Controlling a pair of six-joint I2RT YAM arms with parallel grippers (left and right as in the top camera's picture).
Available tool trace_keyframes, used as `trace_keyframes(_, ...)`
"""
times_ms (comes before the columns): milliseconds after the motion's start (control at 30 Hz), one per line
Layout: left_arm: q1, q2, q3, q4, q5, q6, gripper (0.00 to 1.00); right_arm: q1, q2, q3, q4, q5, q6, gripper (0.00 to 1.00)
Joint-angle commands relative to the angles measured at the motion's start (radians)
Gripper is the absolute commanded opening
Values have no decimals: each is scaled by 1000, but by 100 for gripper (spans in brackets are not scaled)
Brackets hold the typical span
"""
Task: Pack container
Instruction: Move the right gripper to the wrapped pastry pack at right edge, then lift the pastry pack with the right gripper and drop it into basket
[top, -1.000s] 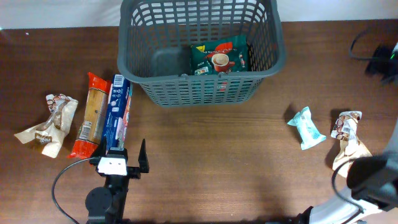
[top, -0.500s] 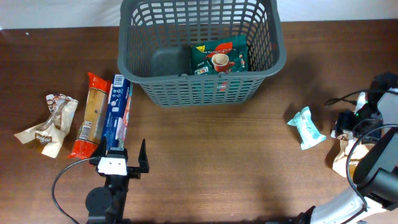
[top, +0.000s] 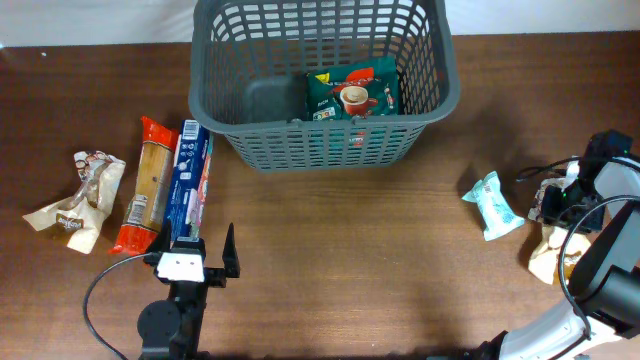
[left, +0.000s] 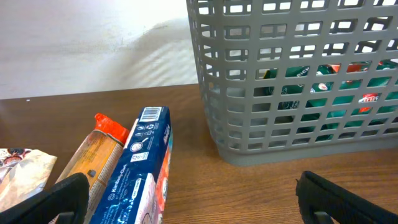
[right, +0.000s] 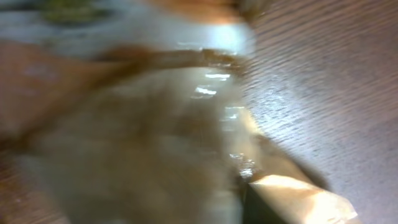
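Observation:
The dark grey slotted container (top: 325, 135) stands at the far middle of the table with a green snack packet (top: 352, 92) inside; it also shows in the left wrist view (left: 298, 81). My left gripper (top: 208, 252) is open and empty near the front edge, just in front of a blue box (top: 188, 185); the left wrist view shows this box too (left: 140, 168). My right gripper (top: 556, 200) is down on a beige snack packet (top: 552, 250) at the far right. The right wrist view is filled by the blurred packet (right: 143, 124), and its jaws are not clear.
An orange packet (top: 148, 185) lies beside the blue box, and a beige packet (top: 80, 200) lies left of it. A light blue packet (top: 492, 205) lies just left of my right gripper. A black cable (top: 100, 290) loops beside the left arm.
My right arm came in from the far right edge and dropped onto the beige packet there, covering its upper part. The left arm and the other packets have not moved.

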Motion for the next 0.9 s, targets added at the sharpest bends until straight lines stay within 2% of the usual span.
trace_keyframes(0,-3,-6,-6,1,11,-6,99,-4,0,-6,14,-21,56,3)
trace_keyframes(133,-3,-6,-6,1,11,-6,99,-5,-2,83,-17,-153,76,4)
trace_keyframes(233,-3,-6,-6,1,11,-6,99,-4,-11,248,-90,-240,114,4)
trace_keyframes(567,-3,-6,-6,1,11,-6,99,24,-24,1065,-304,-701,117,4)
trace_keyframes(700,-3,-6,-6,1,11,-6,99,120,-24,1324,-347,-892,117,4)
trace_keyframes(867,-3,-6,-6,1,10,-6,99,336,-24,1476,-350,-889,175,4)
